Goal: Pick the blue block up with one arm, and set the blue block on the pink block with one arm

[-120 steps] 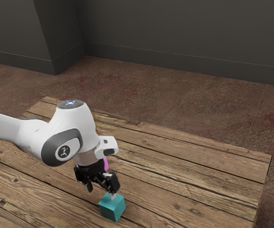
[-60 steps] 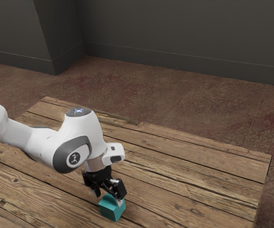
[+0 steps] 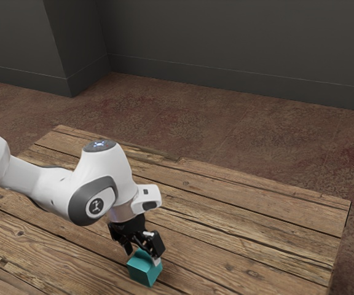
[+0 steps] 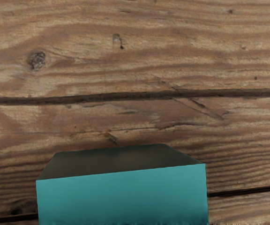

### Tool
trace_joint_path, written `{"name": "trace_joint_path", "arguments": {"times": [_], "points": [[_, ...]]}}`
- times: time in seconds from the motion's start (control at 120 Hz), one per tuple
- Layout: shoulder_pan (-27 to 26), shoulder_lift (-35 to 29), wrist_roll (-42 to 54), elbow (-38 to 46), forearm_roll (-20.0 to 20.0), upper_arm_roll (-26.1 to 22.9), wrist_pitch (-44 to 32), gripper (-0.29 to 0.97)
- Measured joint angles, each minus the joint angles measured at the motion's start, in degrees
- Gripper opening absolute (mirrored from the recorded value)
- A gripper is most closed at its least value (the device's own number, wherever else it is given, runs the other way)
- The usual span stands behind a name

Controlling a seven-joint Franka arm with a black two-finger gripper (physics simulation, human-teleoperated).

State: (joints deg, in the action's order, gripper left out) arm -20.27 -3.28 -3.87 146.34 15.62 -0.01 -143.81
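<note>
Blue block (image 3: pixel 144 273) sat on the wooden table (image 3: pixel 251 203), flat on the planks. Gripper (image 3: pixel 144 251) was down right over its top, the white arm (image 3: pixel 66 184) reaching in from the exterior view's left. Could not tell whether the jaws pinched the block or stood spread. In the wrist view the blue block (image 4: pixel 121 192) lay just under the hand.

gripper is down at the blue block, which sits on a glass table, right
No. The gripper is down at the blue block, but the table is wooden planks, not glass; the wrist view shows the grain.
</note>
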Motion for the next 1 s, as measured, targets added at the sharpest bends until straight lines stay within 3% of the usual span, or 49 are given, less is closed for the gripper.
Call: {"name": "trace_joint_path", "arguments": {"times": [1.0], "points": [[2.52, 5.04, 0.68, -0.5, 1.78, -1.8, -1.97, 0.68]]}}
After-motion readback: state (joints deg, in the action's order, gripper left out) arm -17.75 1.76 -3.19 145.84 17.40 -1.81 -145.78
